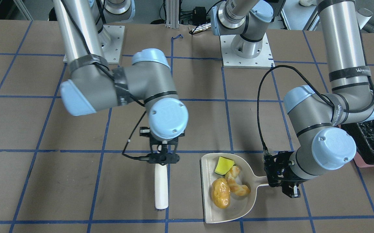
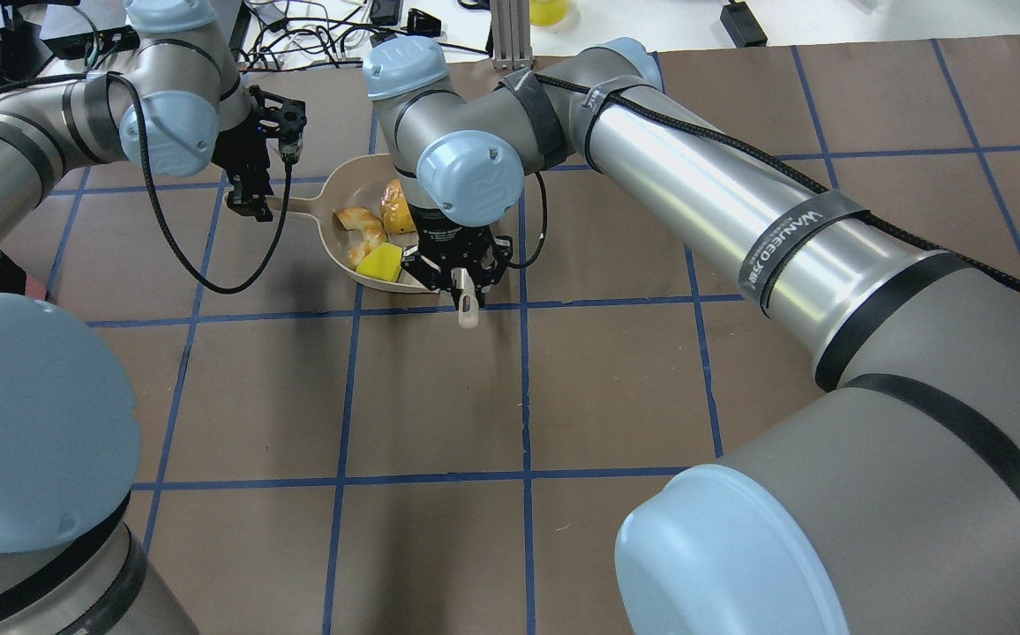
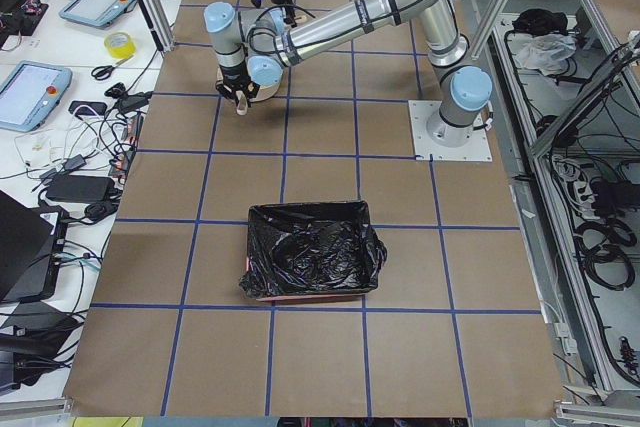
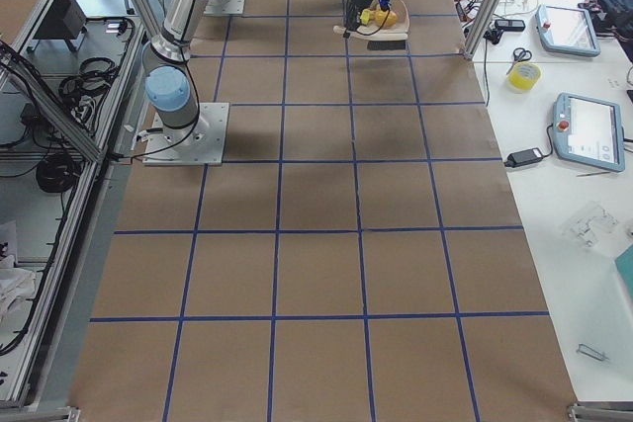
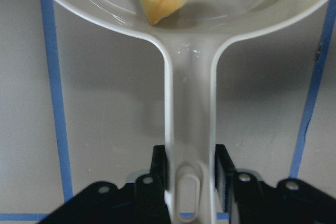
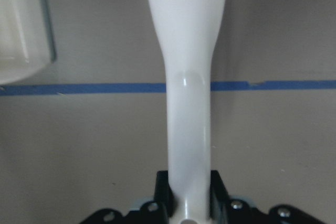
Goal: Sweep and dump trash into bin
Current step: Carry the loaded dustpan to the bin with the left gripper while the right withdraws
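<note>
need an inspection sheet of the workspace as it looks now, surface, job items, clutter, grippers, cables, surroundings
surface: brown table with a blue tape grid, no spills seen
job's things: beige dustpan holds the yellow-green wedge, curled peel piece and amber lump; white-handled brush beside the pan; black-lined bin stands apart, toward the robot's left end
clutter: nothing seen
grippers: left gripper shut on the dustpan handle; right gripper shut on the brush handle
cables: black wrist cable loops off each arm
surroundings: teach pendant, yellow tape roll and scissors on the side bench
</note>
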Robot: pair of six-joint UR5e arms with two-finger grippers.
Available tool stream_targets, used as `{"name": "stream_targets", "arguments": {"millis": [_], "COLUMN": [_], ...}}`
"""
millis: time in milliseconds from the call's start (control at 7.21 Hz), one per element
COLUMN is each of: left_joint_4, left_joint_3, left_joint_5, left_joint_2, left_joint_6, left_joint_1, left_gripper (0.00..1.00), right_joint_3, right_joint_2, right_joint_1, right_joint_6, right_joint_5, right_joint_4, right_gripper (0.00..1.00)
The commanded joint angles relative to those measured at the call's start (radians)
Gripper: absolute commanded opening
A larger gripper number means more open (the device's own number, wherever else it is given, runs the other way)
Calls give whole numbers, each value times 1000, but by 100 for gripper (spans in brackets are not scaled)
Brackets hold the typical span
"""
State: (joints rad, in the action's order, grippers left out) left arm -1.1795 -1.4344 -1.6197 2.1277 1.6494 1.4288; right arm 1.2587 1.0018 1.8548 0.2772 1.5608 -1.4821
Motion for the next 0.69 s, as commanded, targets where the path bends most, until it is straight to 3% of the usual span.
{"name": "stream_targets", "arguments": {"millis": [0,277,554], "left_joint_4": [-6,-34,-127], "left_joint_3": [0,5,49], "left_joint_5": [61,86,119], "left_joint_2": [-11,-32,-57], "left_joint_6": [7,27,111], "left_joint_1": [-21,-56,-126], "left_gripper": [5,5,4], "right_joint_3": [164,278,324], "right_joint_2": [154,217,209], "right_joint_1": [-240,-435,-587], "right_joint_6": [-157,-333,-523], "right_joint_5": [5,65,99], "right_joint_4": [8,-61,-162], "right_gripper": [0,0,0]}}
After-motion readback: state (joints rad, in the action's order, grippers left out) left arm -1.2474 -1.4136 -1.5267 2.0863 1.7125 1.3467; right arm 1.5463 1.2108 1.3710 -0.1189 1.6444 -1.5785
